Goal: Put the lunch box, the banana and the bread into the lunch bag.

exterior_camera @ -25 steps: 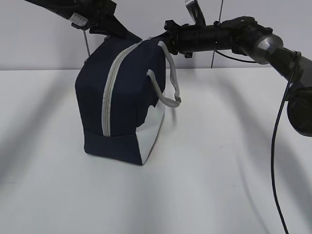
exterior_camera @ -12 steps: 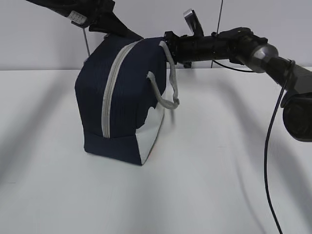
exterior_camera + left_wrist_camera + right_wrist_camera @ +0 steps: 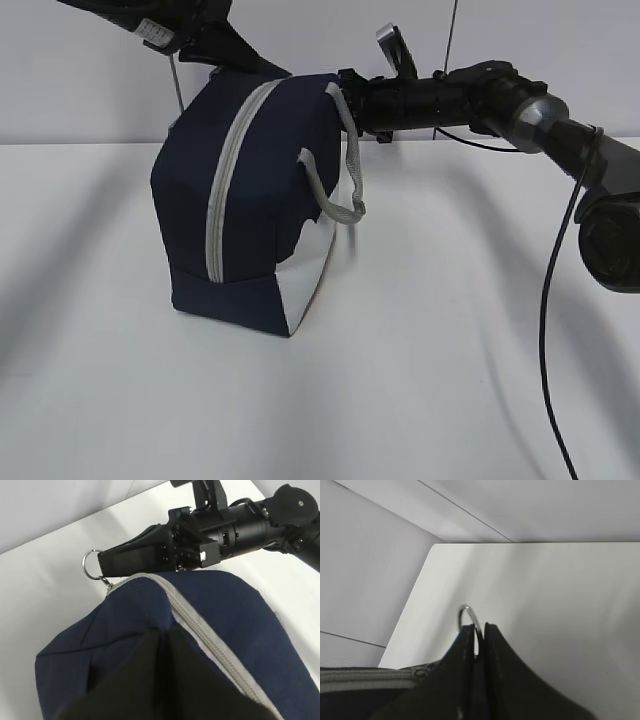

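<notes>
We are seeing the lunch bag (image 3: 245, 200) standing left of centre in the exterior frame, zipper (image 3: 210, 645) closed. The right gripper (image 3: 107, 565) is clamping the ring pull (image 3: 91, 565) at the track's far end; the left gripper (image 3: 162, 630) is pinching the bag's top fabric. The track is running lengthwise toward the left gripper.

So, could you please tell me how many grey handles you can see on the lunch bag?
1: a grey handle loops down the lunch bag's right side, over its white panel. A second may be hidden on the far side.
</notes>
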Motion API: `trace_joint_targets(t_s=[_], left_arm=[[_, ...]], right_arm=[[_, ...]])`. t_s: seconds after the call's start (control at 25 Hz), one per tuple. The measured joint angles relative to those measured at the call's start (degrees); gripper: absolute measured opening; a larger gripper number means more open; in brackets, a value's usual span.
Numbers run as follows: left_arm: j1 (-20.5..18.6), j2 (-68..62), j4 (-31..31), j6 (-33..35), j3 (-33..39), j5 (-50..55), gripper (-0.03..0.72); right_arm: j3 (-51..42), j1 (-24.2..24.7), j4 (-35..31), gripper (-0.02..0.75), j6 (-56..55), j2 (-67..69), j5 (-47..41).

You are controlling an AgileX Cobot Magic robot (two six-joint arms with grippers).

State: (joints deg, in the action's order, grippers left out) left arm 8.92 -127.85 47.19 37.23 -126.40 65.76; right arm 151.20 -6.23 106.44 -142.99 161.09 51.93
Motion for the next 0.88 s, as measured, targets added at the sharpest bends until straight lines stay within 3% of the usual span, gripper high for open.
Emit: trace_joint_targets(t_s=[0.08, 0.16, 0.28, 0.4, 0.48, 0.88], left_arm=[[0.0, 0.0, -0.2, 0.1, 0.0, 0.0, 0.041], [-0.1, 0.1, -0.1, 0.1, 0.0, -0.2, 0.127], [-0.2, 0.6, 0.1, 0.0, 0.0, -1.2, 0.392], [-0.2, 0.9, 0.6, -0.3, -0.1, -1.2, 0.564], [-0.2, 0.9, 0.5, -0.4, -0.1, -1.1, 0.587], [-0.2, 1.0, -1.0, -0.7, -0.1, 2.7, 0.571]], right_arm=[[0.0, 0.0, 0.3, 0.062, 0.0, 0.1, -0.5], [0.0, 0.0, 0.0, 0.164, 0.0, 0.4, -0.9], [0.0, 0.0, -2.7, 0.368, 0.0, 0.5, -1.2], [0.0, 0.1, -4.5, 0.491, 0.0, 0.5, -2.0], [0.0, 0.1, -5.1, 0.512, 0.0, 0.5, -2.1], [0.5, 0.1, -14.6, 0.523, 10.5, 0.5, -3.5]])
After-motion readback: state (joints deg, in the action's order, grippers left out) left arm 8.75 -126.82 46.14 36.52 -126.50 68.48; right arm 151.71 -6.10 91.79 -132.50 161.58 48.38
